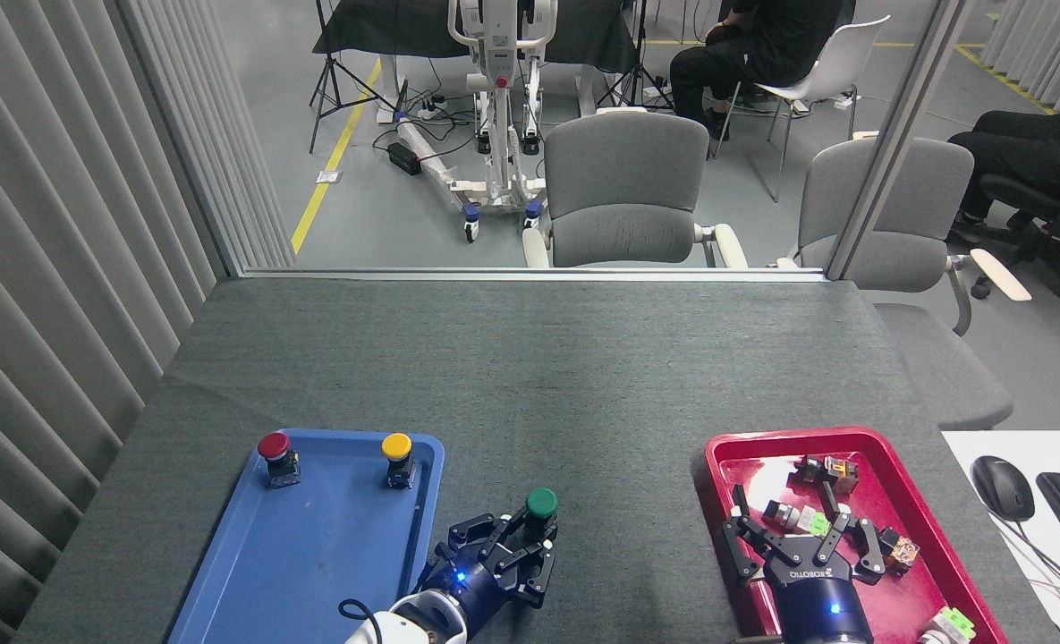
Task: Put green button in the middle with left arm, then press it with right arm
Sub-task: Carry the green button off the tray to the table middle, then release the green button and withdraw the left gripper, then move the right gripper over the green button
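you are looking at three push-buttons, two trays and two grippers. the green button (541,504) is sitting over the bare grey tabletop cloth (530,376), just right of the blue tray (225,572) and near the front edge. its round cap is facing up and slightly toward the far side, with its long axis running roughly upright, cap on top and body below; the body itself is mostly hidden by the fingers, so you cannot tell whether it is touching the cloth.

the left gripper (516,550) is opening its fingers around that button's body, letting go of it just under the cap. the right gripper (802,537) is hanging over the red tray (717,456) with its fingers spread wide, gripping nothing.

the blue tray is carrying two buttons, both standing upright along its far edge: the red button (275,450) at the far left corner and the yellow button (396,452) at the far right corner, well apart from each other. the rest of that tray is showing bare blue.

the red tray is holding a scatter of small switch parts (829,470), some with orange and light green pieces; you cannot count them exactly, as the right gripper is covering part of the tray.
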